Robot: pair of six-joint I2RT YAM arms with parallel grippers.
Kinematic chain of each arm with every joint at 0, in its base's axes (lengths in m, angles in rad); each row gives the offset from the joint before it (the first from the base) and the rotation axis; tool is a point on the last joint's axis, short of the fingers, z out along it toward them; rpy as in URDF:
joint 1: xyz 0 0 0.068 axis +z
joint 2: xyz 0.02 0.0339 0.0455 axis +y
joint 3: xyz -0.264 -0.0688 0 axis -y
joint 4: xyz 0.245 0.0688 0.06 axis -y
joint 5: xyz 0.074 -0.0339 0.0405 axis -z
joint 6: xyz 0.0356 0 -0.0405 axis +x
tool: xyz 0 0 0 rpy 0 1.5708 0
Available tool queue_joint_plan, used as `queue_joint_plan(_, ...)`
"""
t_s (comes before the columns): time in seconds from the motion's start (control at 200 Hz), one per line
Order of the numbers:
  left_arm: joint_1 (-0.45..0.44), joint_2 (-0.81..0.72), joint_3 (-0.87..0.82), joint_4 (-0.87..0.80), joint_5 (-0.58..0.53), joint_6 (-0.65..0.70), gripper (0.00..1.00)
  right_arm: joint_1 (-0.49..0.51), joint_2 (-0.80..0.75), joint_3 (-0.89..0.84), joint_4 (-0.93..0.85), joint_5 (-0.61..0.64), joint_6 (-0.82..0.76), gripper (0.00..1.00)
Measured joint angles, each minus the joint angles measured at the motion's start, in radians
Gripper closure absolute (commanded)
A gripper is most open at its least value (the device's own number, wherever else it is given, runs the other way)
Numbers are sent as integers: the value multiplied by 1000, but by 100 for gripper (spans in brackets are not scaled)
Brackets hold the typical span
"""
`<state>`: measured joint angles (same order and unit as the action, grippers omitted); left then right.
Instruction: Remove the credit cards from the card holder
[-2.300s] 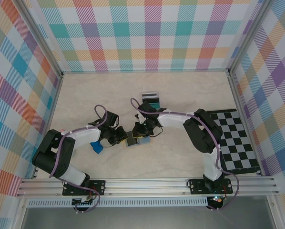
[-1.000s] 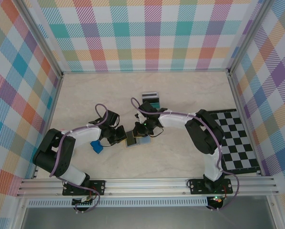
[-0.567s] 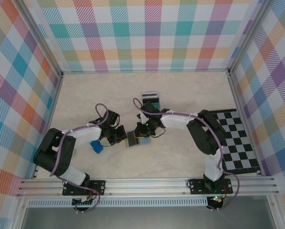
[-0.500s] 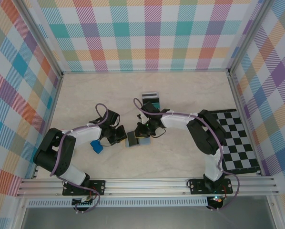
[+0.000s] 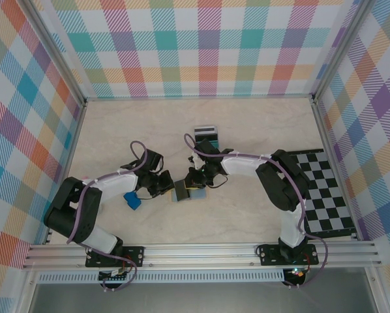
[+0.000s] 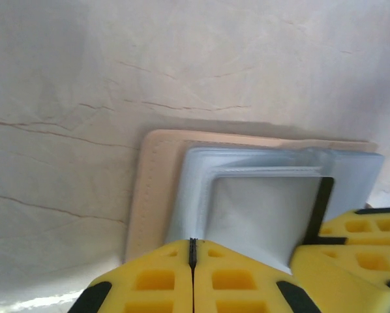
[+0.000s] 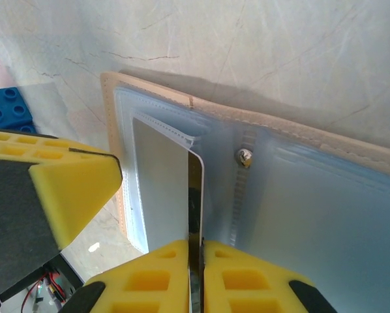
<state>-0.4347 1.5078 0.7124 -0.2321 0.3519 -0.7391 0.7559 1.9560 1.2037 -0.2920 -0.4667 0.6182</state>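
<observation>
The card holder (image 5: 180, 191) lies open mid-table, tan outside (image 6: 157, 189) and blue-grey inside (image 7: 312, 215). My right gripper (image 5: 194, 184) comes at it from the right. Its yellow fingers are shut (image 7: 195, 251) on a grey credit card (image 7: 194, 189), which stands edge-on and partly out of a clear pocket. My left gripper (image 5: 164, 188) is at the holder's left edge, shut (image 6: 192, 246) on nothing. Two more credit cards (image 5: 206, 134), teal and pale with a dark stripe, lie on the table behind the grippers.
A small bright-blue block (image 5: 131, 200) sits just left of the left gripper and shows again in the right wrist view (image 7: 6, 107). A black-and-white checkered mat (image 5: 325, 192) covers the right side of the table. Checked walls enclose three sides.
The right gripper has edged slightly back and to the right with the card. The holder has shifted a little, and the left gripper has barely moved.
</observation>
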Motion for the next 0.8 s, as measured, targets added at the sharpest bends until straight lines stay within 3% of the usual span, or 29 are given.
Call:
queue_joint_plan(0.49, 0, 75, 24, 26, 32, 3, 100, -7, 13, 0, -1, -24, 2, 81)
queue_joint_plan(0.8, 0, 75, 24, 22, 24, 9, 100, -9, 12, -11, 8, -38, 3, 83)
